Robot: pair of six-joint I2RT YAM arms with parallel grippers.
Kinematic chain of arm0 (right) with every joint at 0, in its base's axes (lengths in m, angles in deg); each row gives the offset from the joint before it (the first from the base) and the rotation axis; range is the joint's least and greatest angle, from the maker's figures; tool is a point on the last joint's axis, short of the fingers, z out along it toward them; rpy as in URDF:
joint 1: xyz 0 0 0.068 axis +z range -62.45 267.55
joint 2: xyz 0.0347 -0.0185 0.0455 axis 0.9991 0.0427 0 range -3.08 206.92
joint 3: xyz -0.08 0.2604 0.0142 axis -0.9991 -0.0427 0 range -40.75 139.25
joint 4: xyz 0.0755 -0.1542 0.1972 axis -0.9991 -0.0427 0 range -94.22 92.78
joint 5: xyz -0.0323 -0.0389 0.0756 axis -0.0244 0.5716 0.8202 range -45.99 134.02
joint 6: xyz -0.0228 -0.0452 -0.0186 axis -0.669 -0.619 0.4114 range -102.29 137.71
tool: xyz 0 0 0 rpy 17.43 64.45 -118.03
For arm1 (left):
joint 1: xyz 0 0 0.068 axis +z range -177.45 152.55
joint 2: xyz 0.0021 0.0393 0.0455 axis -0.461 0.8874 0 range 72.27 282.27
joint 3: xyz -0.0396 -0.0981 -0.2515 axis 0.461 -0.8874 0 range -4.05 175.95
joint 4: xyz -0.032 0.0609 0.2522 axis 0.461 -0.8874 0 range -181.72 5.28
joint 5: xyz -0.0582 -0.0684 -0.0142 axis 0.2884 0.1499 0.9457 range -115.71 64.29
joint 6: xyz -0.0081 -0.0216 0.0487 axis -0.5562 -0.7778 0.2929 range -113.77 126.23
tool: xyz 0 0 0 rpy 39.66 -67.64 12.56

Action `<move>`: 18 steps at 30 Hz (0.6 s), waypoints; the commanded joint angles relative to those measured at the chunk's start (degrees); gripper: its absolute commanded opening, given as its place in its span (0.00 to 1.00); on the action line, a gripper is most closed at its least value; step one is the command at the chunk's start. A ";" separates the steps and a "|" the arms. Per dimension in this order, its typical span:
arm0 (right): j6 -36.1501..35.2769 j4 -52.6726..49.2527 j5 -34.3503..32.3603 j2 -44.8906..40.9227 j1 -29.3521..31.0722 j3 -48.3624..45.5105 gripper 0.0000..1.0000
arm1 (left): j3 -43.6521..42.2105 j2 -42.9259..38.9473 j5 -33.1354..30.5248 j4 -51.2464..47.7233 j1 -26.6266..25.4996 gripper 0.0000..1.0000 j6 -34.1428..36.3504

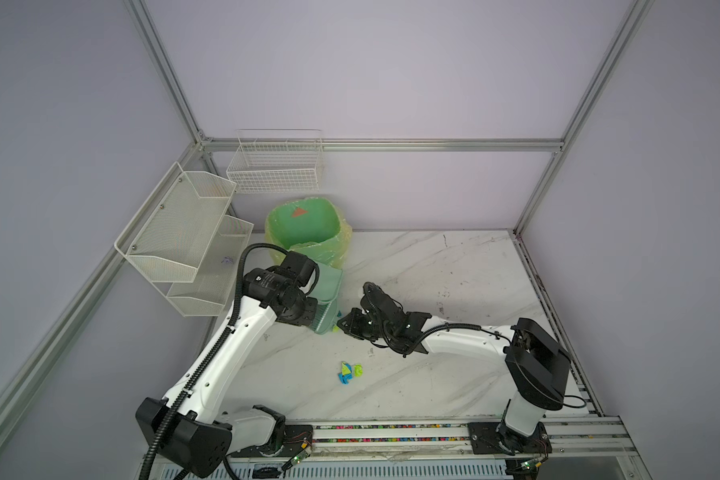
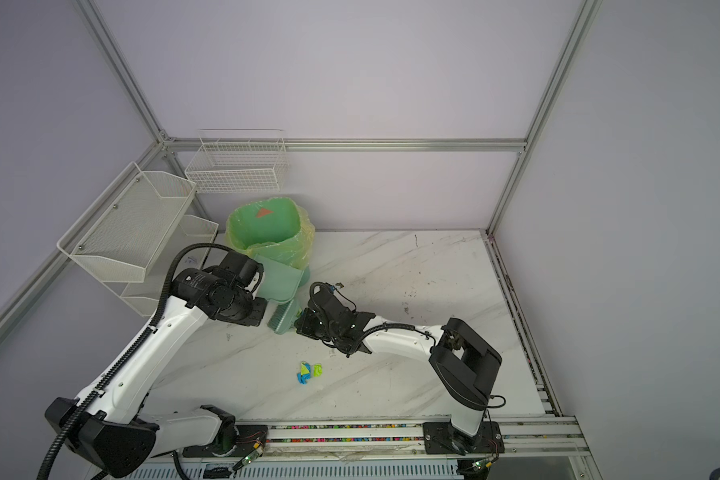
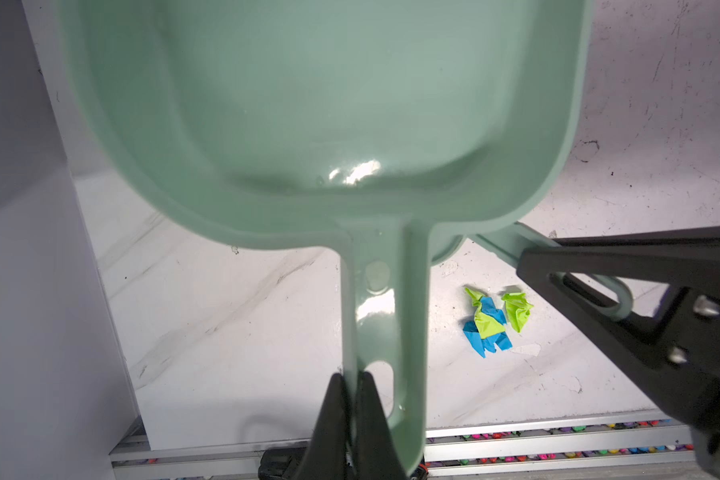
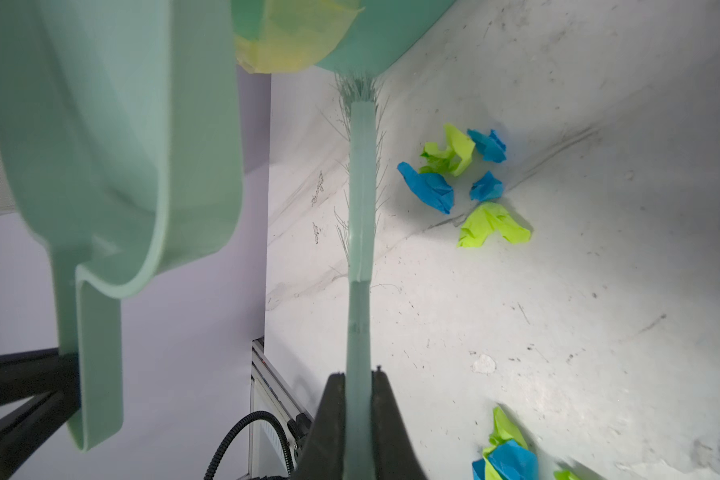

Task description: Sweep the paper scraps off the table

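Observation:
My left gripper (image 3: 352, 382) is shut on the handle of a pale green dustpan (image 3: 321, 104), held above the table (image 1: 454, 291) beside the bin; the pan's inside looks bare. In both top views the dustpan (image 1: 328, 284) shows just right of my left wrist. My right gripper (image 4: 359, 382) is shut on the handle of a matching green brush (image 4: 360, 208), whose head (image 1: 324, 322) lies below the pan. Several blue and yellow-green paper scraps (image 4: 454, 174) lie beside the bristles. Another small cluster of scraps (image 1: 350, 372) lies nearer the front edge.
A green bin (image 1: 308, 232) with a yellow-green liner stands at the back left, right behind the dustpan. White mesh shelves (image 1: 184, 232) and a wire basket (image 1: 275, 166) hang on the left and back walls. Coloured bits fill the front rail's slots (image 1: 391, 432).

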 commanded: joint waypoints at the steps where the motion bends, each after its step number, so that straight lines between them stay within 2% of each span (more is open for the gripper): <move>1: -0.42 1.49 2.07 3.22 -0.13 2.12 0.00 | 0.17 -0.62 -0.34 0.27 0.37 0.00 0.46; 7: -0.59 1.36 3.85 2.93 -2.47 -1.24 0.00 | 0.18 -1.00 0.40 0.21 0.33 0.00 0.38; 18: -3.84 -5.62 4.10 -11.88 -9.79 -13.97 0.00 | -2.53 -0.90 2.73 0.88 -0.03 0.00 0.64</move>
